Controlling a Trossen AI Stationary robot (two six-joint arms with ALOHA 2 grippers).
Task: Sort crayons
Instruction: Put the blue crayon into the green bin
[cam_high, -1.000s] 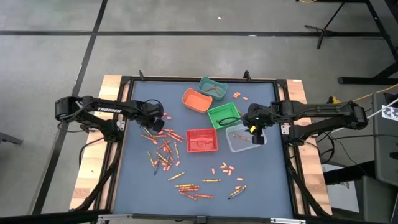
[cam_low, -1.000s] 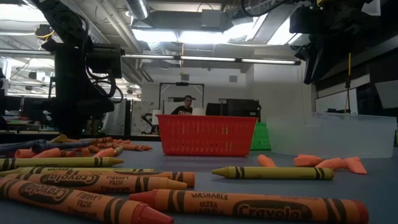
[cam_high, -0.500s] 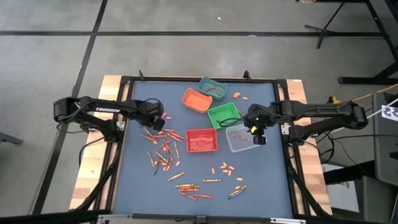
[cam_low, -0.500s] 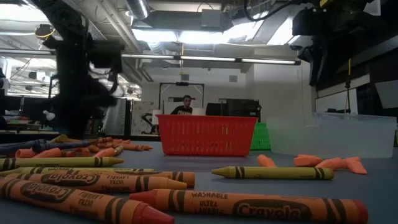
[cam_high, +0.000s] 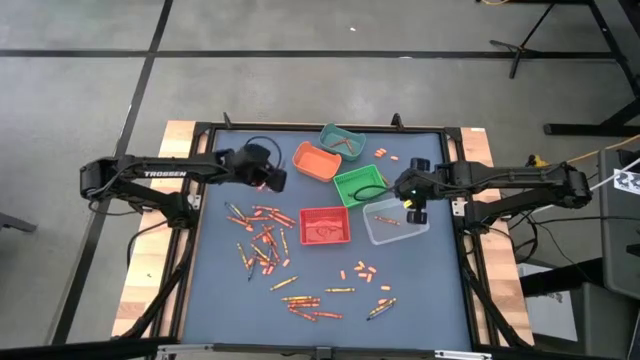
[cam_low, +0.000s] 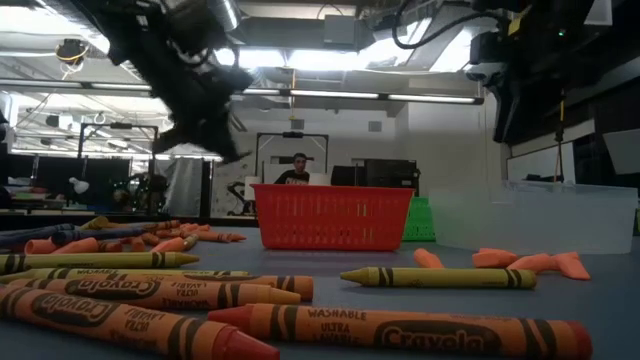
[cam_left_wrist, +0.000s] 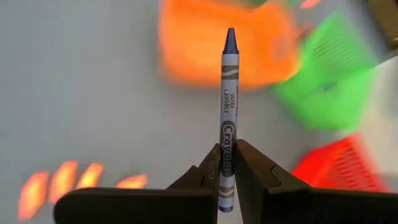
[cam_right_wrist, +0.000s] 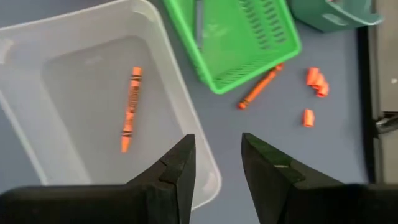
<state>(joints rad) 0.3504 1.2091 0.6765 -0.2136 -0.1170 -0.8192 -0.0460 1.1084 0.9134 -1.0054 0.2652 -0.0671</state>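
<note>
Many crayons (cam_high: 262, 240), mostly orange-red, lie scattered on the blue table; more lie near the front edge (cam_high: 325, 300). My left gripper (cam_high: 268, 178) is raised left of the orange bin (cam_high: 316, 161) and is shut on a blue-violet crayon (cam_left_wrist: 229, 93). My right gripper (cam_right_wrist: 217, 162) is open and empty above the right rim of the clear bin (cam_right_wrist: 74, 81). One orange crayon (cam_right_wrist: 129, 109) lies on the clear bin's floor. My left gripper pinches the blue-violet crayon near its flat end (cam_left_wrist: 227, 171) between its two fingers. The crayon lies along the fingers. Its pointed tip (cam_left_wrist: 231, 34) sticks out ahead of them. It is lifted clear of the table.
A teal bin (cam_high: 342, 141), a green bin (cam_high: 359, 186) and a red bin (cam_high: 324, 225) stand mid-table around the orange and clear bins. Short orange stubs (cam_right_wrist: 316, 84) and an orange crayon (cam_right_wrist: 260, 87) lie beside the green bin. A person (cam_low: 296, 170) is in the room far behind.
My left gripper has risen from the crayon pile and gone toward the far edge and the orange bin, carrying the blue-violet crayon clear of the table. My right gripper has shifted a little toward the far edge above the clear bin.
</note>
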